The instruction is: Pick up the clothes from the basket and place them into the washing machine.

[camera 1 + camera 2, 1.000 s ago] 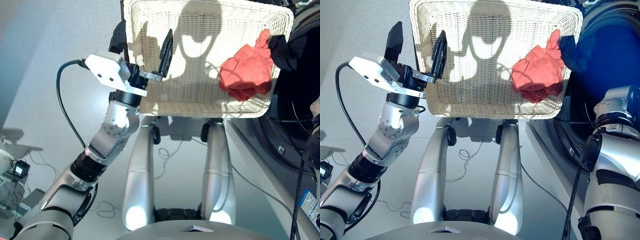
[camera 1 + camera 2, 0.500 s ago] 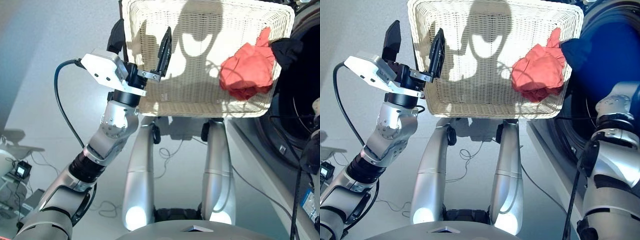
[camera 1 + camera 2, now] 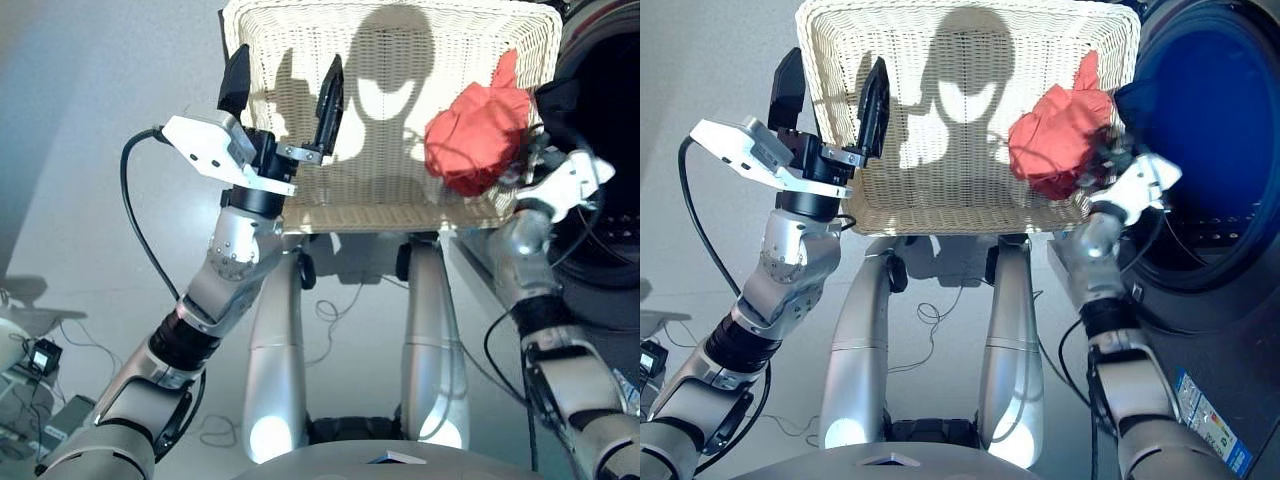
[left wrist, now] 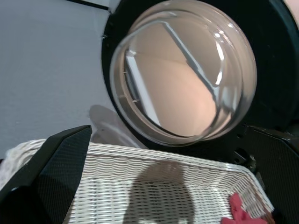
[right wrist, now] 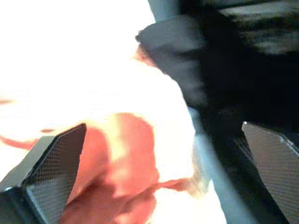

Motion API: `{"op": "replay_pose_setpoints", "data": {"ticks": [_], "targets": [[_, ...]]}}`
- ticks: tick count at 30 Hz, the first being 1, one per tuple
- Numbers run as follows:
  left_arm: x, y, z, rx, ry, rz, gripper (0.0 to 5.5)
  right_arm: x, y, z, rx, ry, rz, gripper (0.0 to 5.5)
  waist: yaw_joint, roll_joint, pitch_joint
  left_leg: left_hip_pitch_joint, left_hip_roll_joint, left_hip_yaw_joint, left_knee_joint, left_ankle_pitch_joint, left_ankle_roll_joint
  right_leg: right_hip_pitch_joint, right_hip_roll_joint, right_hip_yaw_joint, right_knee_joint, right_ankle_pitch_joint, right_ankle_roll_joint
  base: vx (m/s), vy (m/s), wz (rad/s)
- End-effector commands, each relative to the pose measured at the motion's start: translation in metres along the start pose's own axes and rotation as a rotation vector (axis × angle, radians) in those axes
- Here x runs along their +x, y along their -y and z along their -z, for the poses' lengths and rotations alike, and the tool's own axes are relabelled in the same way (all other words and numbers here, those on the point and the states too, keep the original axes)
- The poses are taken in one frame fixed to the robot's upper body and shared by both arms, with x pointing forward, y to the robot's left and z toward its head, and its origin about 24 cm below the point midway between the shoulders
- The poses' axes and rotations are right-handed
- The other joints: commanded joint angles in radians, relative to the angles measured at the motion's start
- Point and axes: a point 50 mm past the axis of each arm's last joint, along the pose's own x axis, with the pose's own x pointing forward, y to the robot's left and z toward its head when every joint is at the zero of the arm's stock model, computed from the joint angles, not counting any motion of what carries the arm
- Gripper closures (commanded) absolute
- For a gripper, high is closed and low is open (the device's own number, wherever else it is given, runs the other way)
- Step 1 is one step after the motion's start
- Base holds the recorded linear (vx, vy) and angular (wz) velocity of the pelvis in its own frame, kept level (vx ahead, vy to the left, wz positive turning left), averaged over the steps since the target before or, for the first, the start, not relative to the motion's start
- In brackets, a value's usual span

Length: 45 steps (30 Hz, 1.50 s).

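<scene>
The cream-white basket (image 3: pixel 380 190) fills the top of the head views. A coral red garment (image 3: pixel 470 135) lies bunched against its right side. A dark garment (image 3: pixel 1130 100) hangs at the basket's right corner, against the round drum hole of the washing machine (image 3: pixel 1210 150). My left gripper (image 3: pixel 283 90) stands open astride the basket's left rim, one finger inside and one outside. My right gripper (image 3: pixel 1102 165) is open at the right rim, right by the red garment (image 5: pixel 121 172), with nothing held. The left wrist view shows the machine's glass porthole door (image 4: pixel 182 79) swung open.
The machine's dark grey front (image 3: pixel 1240 330) runs down the right side, close to my right arm. A black cable (image 3: pixel 135 230) loops from my left wrist. Grey floor with loose cables and a small device (image 3: pixel 40 355) lies to the left.
My right arm has swung in from the machine side to the basket's right rim beside the red garment. The camera has shifted a little. My left gripper stays at the left rim.
</scene>
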Motion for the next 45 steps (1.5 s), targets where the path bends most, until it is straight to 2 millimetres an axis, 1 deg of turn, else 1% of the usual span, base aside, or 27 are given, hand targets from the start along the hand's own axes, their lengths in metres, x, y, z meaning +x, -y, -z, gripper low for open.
{"op": "replay_pose_setpoints", "data": {"ticks": [1,2,3,4,7,10,13,17,19,20,24,32,37,41,45], "targets": [[-0.001,0.007,-0.03,0.024,0.166,0.06,0.0,-0.003,-0.017,-0.024,-0.027,0.133,-0.167,0.0,0.002,-0.006,-0.015,-0.003,-0.014,0.007,0.064,-0.063,-0.003,0.039,0.035,-0.05,-0.024,0.017,-0.012,0.0,0.0,0.0],[-0.001,0.006,-0.03,0.028,0.165,0.06,0.0,-0.004,-0.021,-0.025,-0.04,0.134,-0.204,0.0,0.004,-0.006,-0.015,-0.004,-0.014,0.007,0.065,-0.063,-0.003,0.039,0.035,-0.05,-0.025,0.018,-0.012,0.0,0.0,0.0],[-0.001,0.006,-0.03,0.028,0.165,0.06,0.0,-0.004,-0.021,-0.025,-0.04,0.134,-0.204,0.0,0.003,-0.006,-0.015,-0.004,-0.014,0.007,0.065,-0.063,-0.003,0.039,0.035,-0.05,-0.024,0.018,-0.012,0.0,0.0,0.0],[-0.001,0.007,-0.029,0.029,0.162,0.063,0.0,-0.007,-0.032,-0.026,-0.076,0.144,-0.28,0.0,0.005,-0.007,-0.015,-0.005,-0.014,0.008,0.065,-0.061,-0.003,0.039,0.035,-0.05,-0.024,0.019,-0.012,0.0,0.0,0.0],[-0.001,0.008,-0.028,0.019,0.16,0.063,0.0,-0.006,-0.043,-0.023,-0.125,0.131,-0.337,0.0,0.01,-0.006,-0.015,-0.005,-0.013,0.008,0.063,-0.059,-0.004,0.041,0.034,-0.051,-0.025,0.02,-0.012,0.0,0.0,0.0],[-0.001,0.008,-0.027,0.0,0.161,0.055,0.0,-0.003,-0.051,-0.018,-0.116,0.098,-0.341,0.0,0.015,-0.005,-0.015,-0.004,-0.014,0.008,0.062,-0.057,-0.004,0.043,0.033,-0.053,-0.024,0.021,-0.012,0.0,0.0,0.0],[-0.001,0.009,-0.026,-0.022,0.16,0.043,0.0,0.002,-0.055,-0.01,-0.145,0.055,-0.318,0.0,0.02,-0.003,-0.015,-0.001,-0.016,0.008,0.059,-0.058,-0.003,0.047,0.032,-0.054,-0.028,0.021,-0.012,0.0,0.0,0.0],[0.001,0.011,-0.026,-0.049,0.168,0.037,0.0,0.013,-0.052,0.002,-0.2,-0.012,-0.25,0.0,0.028,0.006,-0.015,0.0,-0.016,0.011,0.059,-0.059,-0.005,0.046,0.031,-0.056,-0.024,0.018,-0.013,0.0,0.0,0.0],[0.001,0.011,-0.027,-0.05,0.17,0.033,0.0,0.016,-0.051,0.003,-0.209,-0.027,-0.236,0.0,0.03,0.008,-0.015,-0.002,-0.016,0.01,0.061,-0.06,-0.005,0.044,0.031,-0.057,-0.023,0.017,-0.013,0.0,0.0,0.0],[0.001,0.011,-0.026,-0.065,0.168,0.032,0.0,0.022,-0.048,0.006,-0.23,-0.05,-0.215,0.0,0.034,0.011,-0.015,-0.004,-0.017,0.009,0.063,-0.06,-0.006,0.042,0.031,-0.057,-0.022,0.016,-0.014,0.0,0.0,0.0],[0.002,0.012,-0.026,-0.069,0.168,0.036,0.0,0.035,-0.035,0.011,-0.283,-0.103,-0.145,0.0,0.043,0.019,-0.015,-0.008,-0.016,0.006,0.066,-0.063,-0.007,0.038,0.03,-0.058,-0.018,0.012,-0.016,0.0,0.0,0.0],[0.002,0.012,-0.028,-0.078,0.17,0.039,0.0,0.051,0.0,0.024,-0.411,-0.216,-0.035,0.0,0.057,0.029,-0.015,-0.022,-0.019,0.004,0.077,-0.067,-0.009,0.029,0.026,-0.065,-0.005,0.004,-0.017,0.0,0.0,0.0],[0.003,0.014,-0.028,-0.091,0.164,0.053,0.0,0.064,0.019,0.019,-0.454,-0.257,0.018,0.0,0.071,0.041,-0.015,-0.038,-0.02,0.0,0.088,-0.069,-0.01,0.014,0.025,-0.071,0.011,-0.003,-0.018,0.0,0.0,0.0],[0.002,0.014,-0.028,-0.089,0.158,0.063,0.0,0.074,0.032,0.011,-0.446,-0.276,0.063,0.0,0.081,0.052,-0.015,-0.047,-0.02,-0.002,0.093,-0.07,-0.012,0.005,0.023,-0.073,0.016,-0.005,-0.018,0.0,0.0,0.0],[0.003,0.016,-0.027,-0.087,0.155,0.074,0.0,0.08,0.037,0.005,-0.439,-0.287,0.079,0.0,0.089,0.061,-0.015,-0.06,-0.02,-0.001,0.104,-0.071,-0.013,-0.008,0.023,-0.076,0.03,-0.01,-0.02,0.0,0.0,0.0]]}}
